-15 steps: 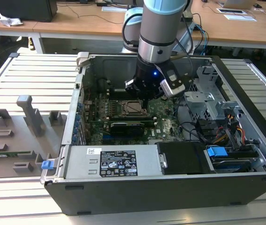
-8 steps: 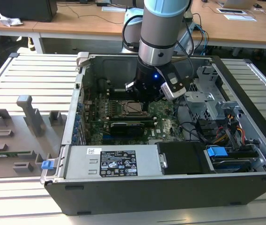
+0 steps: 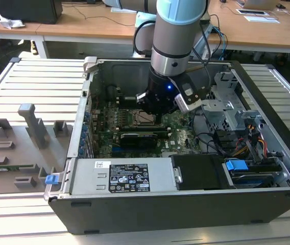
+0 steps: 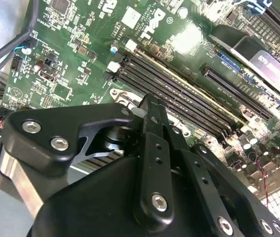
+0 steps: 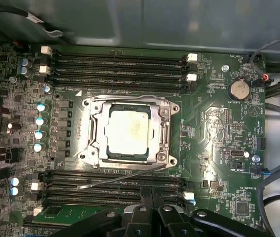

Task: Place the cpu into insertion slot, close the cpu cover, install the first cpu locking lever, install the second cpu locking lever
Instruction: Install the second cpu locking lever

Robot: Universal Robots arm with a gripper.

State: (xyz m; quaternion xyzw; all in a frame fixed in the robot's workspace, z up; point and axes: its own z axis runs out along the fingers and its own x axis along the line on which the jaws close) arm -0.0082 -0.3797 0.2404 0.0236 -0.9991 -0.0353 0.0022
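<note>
Silver cpu (image 5: 128,131) sits in the slot (image 5: 96,148) under the closed cover (image 5: 161,132), frame centre in the first wrist view; gripper (image 5: 151,210) at bottom edge, fingers together, empty, apart from it.

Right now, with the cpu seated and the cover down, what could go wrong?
1. A lever lies loose, slanting over the memory slots. The hand, close by, could slip off that thin wire or bend it.
2. The cover looks unclamped, so a knock might lift it and shift the cpu.
3. Cables at the board's edge could snag the arm.
</note>
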